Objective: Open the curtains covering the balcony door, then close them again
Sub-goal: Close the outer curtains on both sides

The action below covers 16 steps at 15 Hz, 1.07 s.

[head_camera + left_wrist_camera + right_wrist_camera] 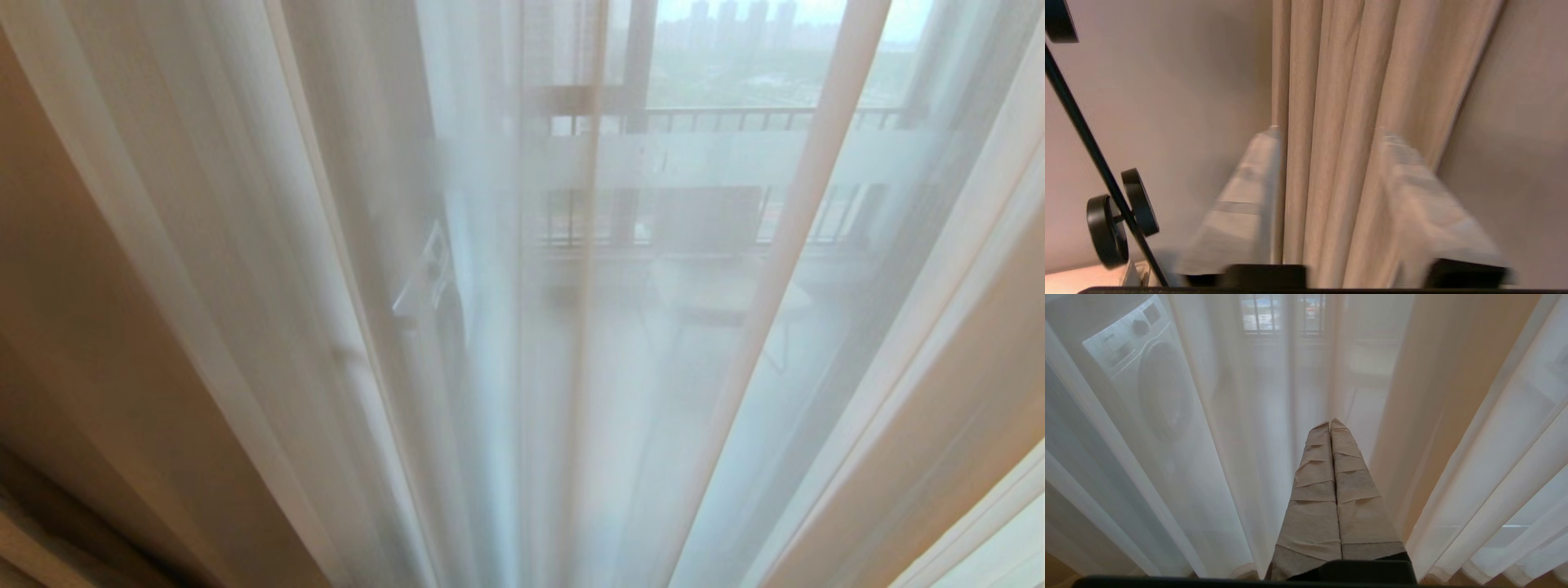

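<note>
L gripper (1327, 130), seen from its wrist cam: the two taped fingers (1241, 208) stand apart, with folds of the thick beige drape (1347, 102) running between them. It does not look clamped; the fingers only flank the cloth, and the view is blurred, so contact is not sure. A plain wall (1159, 94) is beside the drape, and a black metal stand (1106, 196) w/ round discs is near.

R gripper (1330, 424): fingers pressed together, nothing held, pointing at the white sheers (1216, 437).

In the head view the sheers (457, 327) hang across the balcony door (694, 155), whose frosted band shows through, w/ thick drape at both sides.

Handling, my judgement: the drape is heavy but soft and should bunch easily; take several pleats together near the leading edge. The sheer is very light and slippery, so a thin pinch may slip.
</note>
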Available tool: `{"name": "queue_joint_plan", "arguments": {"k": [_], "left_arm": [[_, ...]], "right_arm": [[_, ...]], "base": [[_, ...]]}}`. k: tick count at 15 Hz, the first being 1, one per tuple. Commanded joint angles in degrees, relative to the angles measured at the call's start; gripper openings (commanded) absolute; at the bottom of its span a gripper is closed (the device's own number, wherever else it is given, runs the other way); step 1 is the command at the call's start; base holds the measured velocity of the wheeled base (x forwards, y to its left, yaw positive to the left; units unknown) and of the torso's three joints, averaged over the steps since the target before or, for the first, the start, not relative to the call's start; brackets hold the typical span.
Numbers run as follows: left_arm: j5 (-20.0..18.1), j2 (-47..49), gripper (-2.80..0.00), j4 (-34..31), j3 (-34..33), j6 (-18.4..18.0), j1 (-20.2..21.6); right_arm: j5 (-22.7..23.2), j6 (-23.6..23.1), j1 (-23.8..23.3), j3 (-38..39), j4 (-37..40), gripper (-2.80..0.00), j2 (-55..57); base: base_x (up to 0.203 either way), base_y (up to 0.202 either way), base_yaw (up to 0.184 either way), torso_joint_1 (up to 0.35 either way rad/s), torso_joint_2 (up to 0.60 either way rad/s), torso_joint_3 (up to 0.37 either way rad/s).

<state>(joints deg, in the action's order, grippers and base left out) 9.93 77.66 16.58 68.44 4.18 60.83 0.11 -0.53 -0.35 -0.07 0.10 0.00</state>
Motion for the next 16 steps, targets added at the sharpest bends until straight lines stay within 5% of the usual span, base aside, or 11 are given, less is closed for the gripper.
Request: {"name": "queue_joint_plan", "arguments": {"k": [1,16], "left_arm": [[-1.05,3.22,0.00,2.19,-0.04,0.04,1.08],[-7.04,21.79,0.00,20.50,5.36,3.21,0.62]], "right_arm": [[0.07,-0.09,0.00,0.06,-0.01,-2.80,0.09],[0.06,-0.08,0.00,-0.01,-0.01,-2.80,0.09]], "base": [[0.000,0.000,0.000,0.000,0.00,0.000],[0.000,0.000,0.000,0.000,0.00,0.000]]}}
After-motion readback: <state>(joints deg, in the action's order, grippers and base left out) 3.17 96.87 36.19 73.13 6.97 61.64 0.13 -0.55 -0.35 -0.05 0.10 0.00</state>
